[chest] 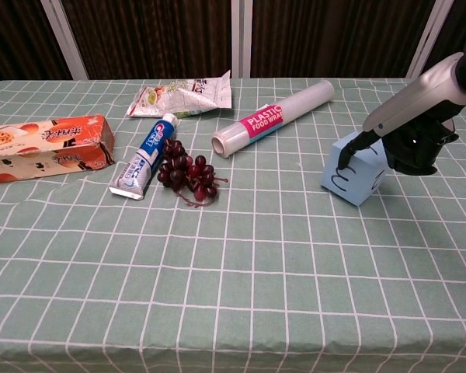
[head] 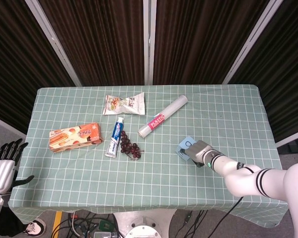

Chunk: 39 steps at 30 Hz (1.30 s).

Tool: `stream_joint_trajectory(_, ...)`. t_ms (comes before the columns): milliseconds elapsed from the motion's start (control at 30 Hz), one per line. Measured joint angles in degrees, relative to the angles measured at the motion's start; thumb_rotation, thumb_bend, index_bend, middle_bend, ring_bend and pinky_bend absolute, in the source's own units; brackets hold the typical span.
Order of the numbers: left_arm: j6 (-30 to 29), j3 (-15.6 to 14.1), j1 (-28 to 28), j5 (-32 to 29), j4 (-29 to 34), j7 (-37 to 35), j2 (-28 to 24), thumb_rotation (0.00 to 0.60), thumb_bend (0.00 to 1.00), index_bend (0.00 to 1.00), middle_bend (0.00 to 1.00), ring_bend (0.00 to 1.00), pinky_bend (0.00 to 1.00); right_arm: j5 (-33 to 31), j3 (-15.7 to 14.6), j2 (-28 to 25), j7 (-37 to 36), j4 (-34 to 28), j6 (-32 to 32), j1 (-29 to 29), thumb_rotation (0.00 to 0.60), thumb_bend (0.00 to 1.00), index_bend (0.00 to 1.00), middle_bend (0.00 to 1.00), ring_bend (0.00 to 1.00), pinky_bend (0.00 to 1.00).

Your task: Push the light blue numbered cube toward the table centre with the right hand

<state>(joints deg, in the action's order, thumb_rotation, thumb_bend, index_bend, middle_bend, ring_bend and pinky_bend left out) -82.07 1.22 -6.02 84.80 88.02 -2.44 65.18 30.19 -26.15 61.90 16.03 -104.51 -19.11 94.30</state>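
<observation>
While the right hand [chest: 408,140] presses a dark fingertip [chest: 344,159] on the tilted cube [chest: 351,175], other fingers curled in, holding nothing, cube right of table [head: 79,168] centre, near the wrap roll [chest: 273,116], left hand [head: 4,166] off-table, fingers apart.

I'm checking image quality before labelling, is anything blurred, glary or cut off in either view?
Head view: even light, sharp, no glare; left robot hand partly cropped at the frame edge. Chest view: sharp, soft shadow under the light blue cube; right robot hand runs off frame.
</observation>
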Motion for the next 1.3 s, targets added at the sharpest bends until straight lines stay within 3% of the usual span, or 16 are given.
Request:
stream_joint_trajectory(400,-0.5,0.0,0.4,0.0,-0.1,-0.4,-0.4,0.600,0.04,0.09,0.00,0.00,0.01,-2.4,-2.5,4.5,-5.1,6.5,1.9,2.4,0.600,1.00,0.01,0.93,0.83,0.76)
stream_joint_trajectory(767,-0.4,0.0,0.4,0.2,-0.3,-0.4,-0.2,0.600,0.04,0.09,0.00,0.00,0.01,-1.8,-4.1,5.3,-9.3,9.8,3.4,3.1,0.600,1.00,0.00,0.93,0.83,0.76)
stream_joint_trajectory(967,-0.5,0.1,0.5,0.0,-0.1,-0.1,-0.4,0.600,0.04,0.09,0.00,0.00,0.01,-0.2,-3.6,5.2,-11.0,10.0,2.5,2.3,0.600,1.00,0.00,0.93,0.83,0.76)
stream_joint_trajectory(1167,-0.8,0.2,0.5,0.1,0.2,0.2,-0.5,0.600,0.04,0.09,0.00,0.00,0.01,2.4,-1.2,2.7,-12.5,7.8,-1.9,-0.2,0.600,1.00,0.00,0.93,0.83,0.76)
stream_joint_trajectory(1300,-1.1,0.3,0.5,0.3,0.6,0.9,-0.7,0.600,0.04,0.09,0.00,0.00,0.01,6.5,0.3,-1.1,-12.8,3.7,-10.8,-4.5,0.600,1.00,0.00,0.93,0.83,0.76)
